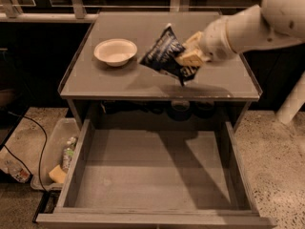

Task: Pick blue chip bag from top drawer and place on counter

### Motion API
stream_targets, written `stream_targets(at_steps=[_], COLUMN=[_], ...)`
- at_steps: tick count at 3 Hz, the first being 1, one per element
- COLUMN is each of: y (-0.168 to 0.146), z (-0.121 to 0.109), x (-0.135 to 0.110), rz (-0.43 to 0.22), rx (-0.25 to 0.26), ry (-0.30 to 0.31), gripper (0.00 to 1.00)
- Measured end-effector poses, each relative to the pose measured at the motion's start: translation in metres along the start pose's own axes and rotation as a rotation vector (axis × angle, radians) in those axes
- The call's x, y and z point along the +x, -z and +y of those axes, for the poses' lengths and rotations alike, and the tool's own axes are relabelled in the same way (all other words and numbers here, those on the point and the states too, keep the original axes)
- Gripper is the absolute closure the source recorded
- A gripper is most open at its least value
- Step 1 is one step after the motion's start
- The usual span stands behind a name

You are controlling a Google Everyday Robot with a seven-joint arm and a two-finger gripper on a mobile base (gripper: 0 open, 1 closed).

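Note:
The blue chip bag, dark navy foil with white lettering, hangs tilted above the middle of the counter. My gripper reaches in from the right and is shut on the bag's right edge, holding it clear of the surface. The bag's shadow falls on the counter just below it. The top drawer is pulled fully open below the counter's front edge, and its grey floor shows nothing inside.
A white bowl sits on the counter's left part, just left of the bag. A tray with a bottle and a sponge lies on the floor left of the drawer. A cable runs on the floor.

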State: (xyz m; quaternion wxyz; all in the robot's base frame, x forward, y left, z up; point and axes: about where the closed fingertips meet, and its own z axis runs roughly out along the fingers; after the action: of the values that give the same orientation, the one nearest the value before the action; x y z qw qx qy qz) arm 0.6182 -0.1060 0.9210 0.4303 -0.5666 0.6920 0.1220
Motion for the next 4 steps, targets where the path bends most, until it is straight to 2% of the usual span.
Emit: stream_targets(at_steps=[1, 2, 3, 4], y=[-0.026, -0.029, -0.036, -0.053], z=[-0.054, -0.100, -0.092, -0.079], x=[-0.028, -0.066, -0.056, -0.025], rz=[-0.047, -0.102, -0.087, -0.059], rx=[0.026, 0.069, 0.049, 0.014], ry=[-0.029, -0.021, -0.030, -0.073], gripper=[1.00, 1.00, 1.00, 1.00])
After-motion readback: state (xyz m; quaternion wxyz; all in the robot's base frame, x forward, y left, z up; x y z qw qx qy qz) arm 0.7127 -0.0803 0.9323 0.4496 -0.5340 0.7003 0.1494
